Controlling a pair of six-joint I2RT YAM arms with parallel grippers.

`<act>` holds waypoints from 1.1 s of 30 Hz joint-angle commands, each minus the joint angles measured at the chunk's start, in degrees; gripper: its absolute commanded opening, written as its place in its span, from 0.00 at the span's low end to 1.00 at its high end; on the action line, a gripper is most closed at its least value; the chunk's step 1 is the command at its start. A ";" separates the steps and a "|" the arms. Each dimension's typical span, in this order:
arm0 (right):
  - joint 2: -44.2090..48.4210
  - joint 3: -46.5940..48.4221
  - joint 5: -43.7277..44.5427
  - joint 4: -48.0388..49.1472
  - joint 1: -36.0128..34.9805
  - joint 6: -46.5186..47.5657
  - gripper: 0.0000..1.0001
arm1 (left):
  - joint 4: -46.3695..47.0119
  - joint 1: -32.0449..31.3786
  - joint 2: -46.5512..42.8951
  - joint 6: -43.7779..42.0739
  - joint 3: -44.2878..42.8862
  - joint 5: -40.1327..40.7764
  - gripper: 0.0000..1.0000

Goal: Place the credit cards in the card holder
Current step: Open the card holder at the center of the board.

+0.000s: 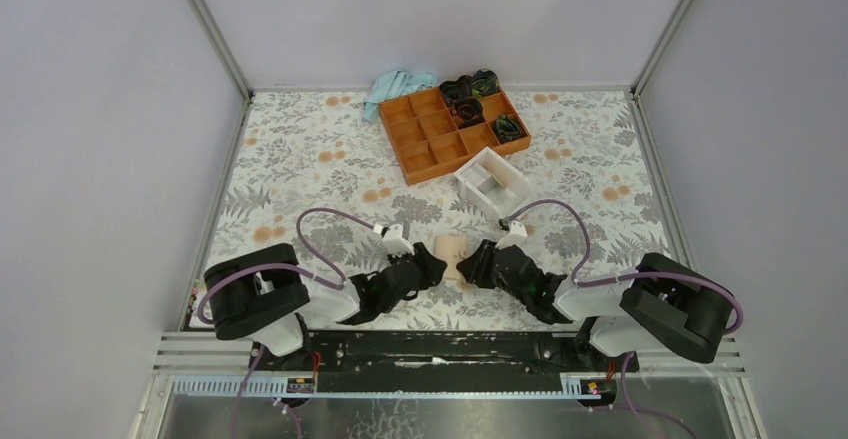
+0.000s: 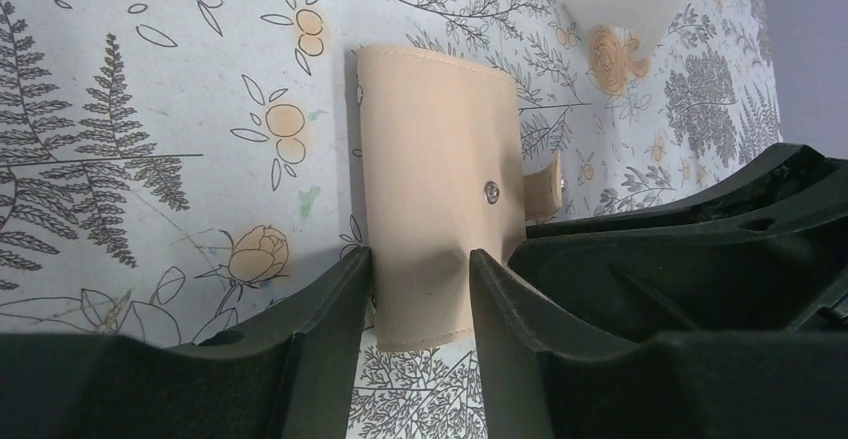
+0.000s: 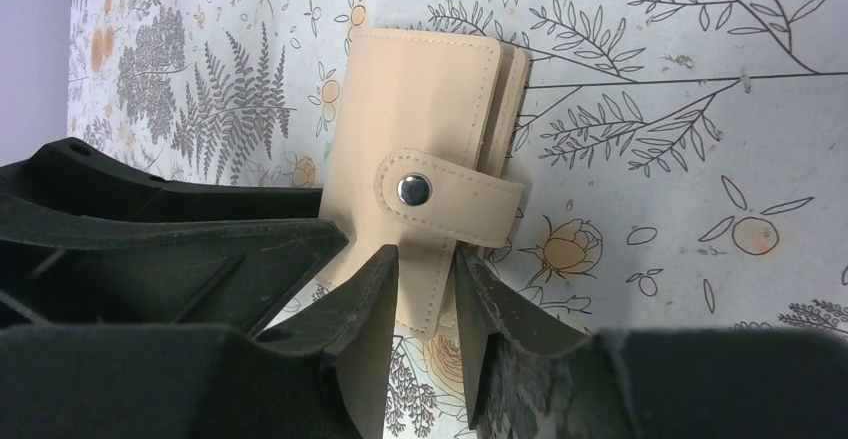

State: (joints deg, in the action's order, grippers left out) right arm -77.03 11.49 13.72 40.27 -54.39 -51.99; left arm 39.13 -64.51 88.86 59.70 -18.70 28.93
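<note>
Closing in on tan wallet (image 2: 430, 139) on floral desk (image 1: 300, 159): left gripper (image 2: 420, 259) half-closed, closing around one edge; right gripper (image 3: 425, 259) part open around the opposite edge.

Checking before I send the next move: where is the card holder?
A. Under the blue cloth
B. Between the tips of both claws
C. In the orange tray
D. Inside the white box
B: the card holder is between the fingers of the left claw and those of the right claw, near the arms and apart from the orange tray.
</note>
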 commanded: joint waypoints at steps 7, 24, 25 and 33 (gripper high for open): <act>0.24 1.11 -1.89 6.21 0.47 0.63 0.35 | 6.24 2.29 2.66 0.57 2.72 -4.70 0.42; 0.99 1.94 -4.26 11.22 0.49 2.35 0.35 | 9.18 3.75 3.52 0.76 3.88 -7.51 0.47; 0.60 1.98 -4.51 11.87 0.50 2.31 0.35 | 9.59 3.76 3.57 0.77 3.99 -7.75 0.47; -3.26 2.29 -5.82 15.47 0.47 1.31 0.34 | 14.37 3.91 5.25 1.59 5.46 -9.64 0.47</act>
State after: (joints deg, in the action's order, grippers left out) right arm -78.96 11.55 10.22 49.91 -53.93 -50.19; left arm 51.05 -60.64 92.01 60.73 -14.74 22.46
